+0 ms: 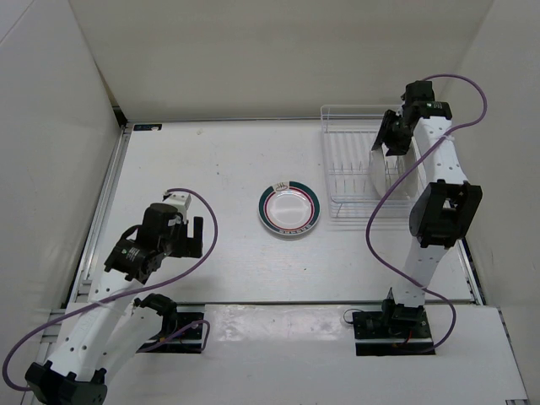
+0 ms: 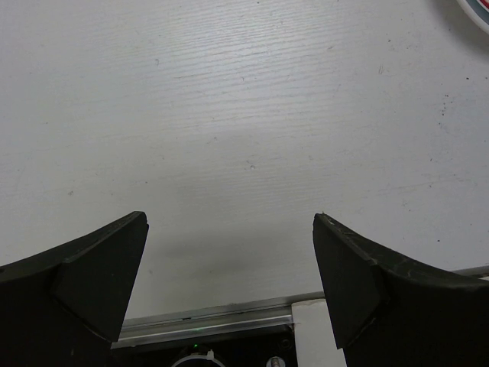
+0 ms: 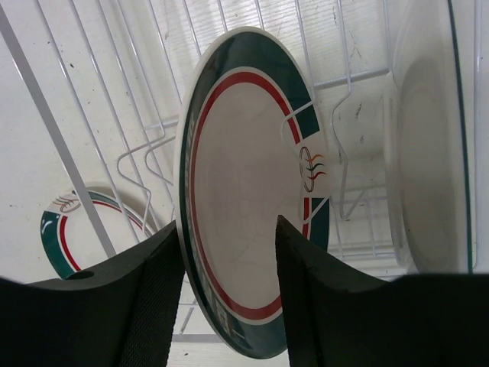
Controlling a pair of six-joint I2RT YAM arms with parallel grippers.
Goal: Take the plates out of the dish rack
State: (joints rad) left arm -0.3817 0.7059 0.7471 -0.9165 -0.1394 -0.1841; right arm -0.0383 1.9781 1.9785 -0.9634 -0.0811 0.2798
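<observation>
The banded plate (image 3: 244,191) stands upright between rack (image 3: 99,153) prongs, so I come in edge-on: the right gripper (image 3: 227,229) straddles its rim, jaws apart, not yet clamped. A flat plate (image 1: 289,209) lies on the table (image 1: 211,169). The left gripper (image 2: 231,222) hangs clear, spread wide.

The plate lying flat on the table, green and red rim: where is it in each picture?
Top external: the flat plate lies mid-table, just left of the dish rack.
Left wrist: only a sliver of its rim, at the top right corner.
Right wrist: lower left, seen through the rack's wires.
Shared landmark: the dish rack, in the top and right wrist views; the left wrist view misses it.
</observation>
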